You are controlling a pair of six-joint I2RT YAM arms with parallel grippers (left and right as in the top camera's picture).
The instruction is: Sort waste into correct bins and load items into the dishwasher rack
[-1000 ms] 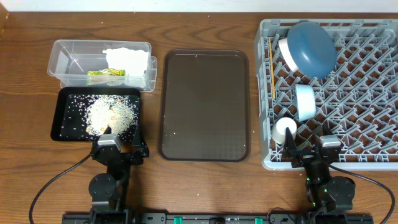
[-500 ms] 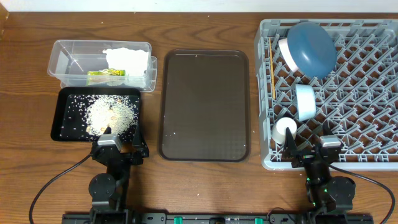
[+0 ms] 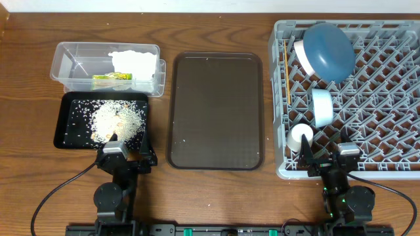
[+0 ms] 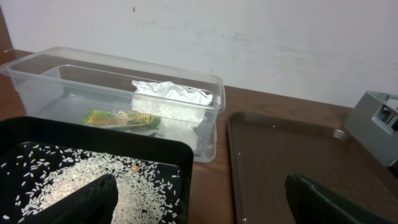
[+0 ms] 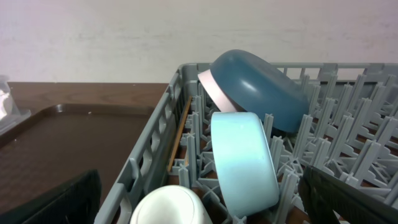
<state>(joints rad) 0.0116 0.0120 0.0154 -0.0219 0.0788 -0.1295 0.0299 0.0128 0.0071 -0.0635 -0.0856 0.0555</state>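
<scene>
Left tool [image 3: 126,151] spread wide, gripping nothing, at the near edge of the black tray [image 3: 60,124] of rice [image 3: 118,119]. Beyond it, the clear tub [image 3: 65,65] holds tissue [image 3: 134,62] and wrapper [image 3: 113,77]. Right tool [image 3: 326,157] spread too, at the rack [image 3: 394,131] front wall. White cup [image 3: 300,136] just ahead, then light blue bowl [image 3: 321,107]. The blue bowl [image 3: 328,49] hides most of the cream bowl [image 3: 299,52]. Chopsticks [image 3: 287,75] hug the rack's left wall. Brown tray [image 3: 216,111] lies between the tools.
</scene>
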